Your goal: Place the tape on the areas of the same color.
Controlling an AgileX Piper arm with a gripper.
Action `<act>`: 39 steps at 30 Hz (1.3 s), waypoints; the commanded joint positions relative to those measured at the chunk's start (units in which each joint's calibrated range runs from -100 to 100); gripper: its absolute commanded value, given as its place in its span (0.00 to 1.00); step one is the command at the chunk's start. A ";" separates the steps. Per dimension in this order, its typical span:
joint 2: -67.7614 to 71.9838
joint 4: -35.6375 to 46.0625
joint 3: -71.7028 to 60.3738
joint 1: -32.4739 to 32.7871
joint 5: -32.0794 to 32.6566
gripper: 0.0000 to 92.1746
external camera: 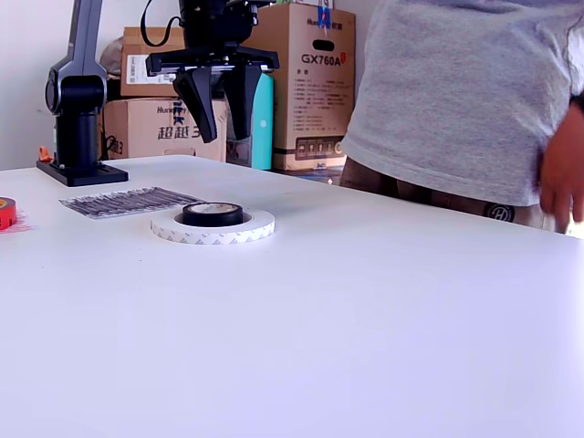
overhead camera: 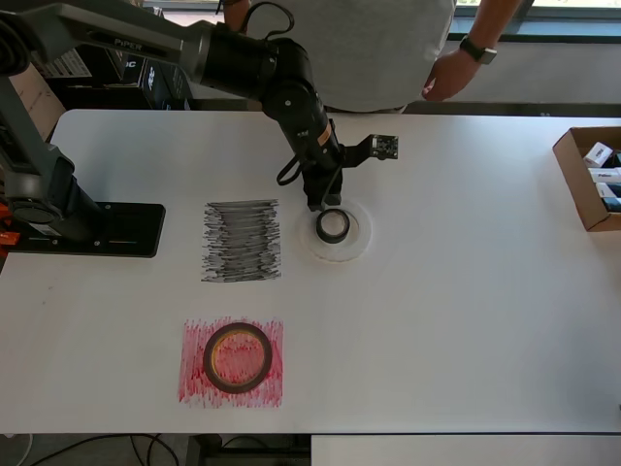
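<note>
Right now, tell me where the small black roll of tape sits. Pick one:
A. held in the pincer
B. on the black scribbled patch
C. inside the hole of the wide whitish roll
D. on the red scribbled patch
C: the black roll lies inside the whitish roll, beside the black patch, with the open pincer above it holding nothing.

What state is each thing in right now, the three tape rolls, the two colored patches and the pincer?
Dark-red roll: flat on the red patch.
Black roll: flat inside the whitish roll, off its patch.
Black-grey patch: bare.
Pincer: open, above the black roll, holding nothing.
</note>
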 commanded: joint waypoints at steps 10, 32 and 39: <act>4.14 -0.38 -0.73 -0.35 1.15 0.51; 10.69 -2.00 -3.45 -0.35 1.80 0.51; 12.00 -2.00 -3.64 -0.04 1.89 0.51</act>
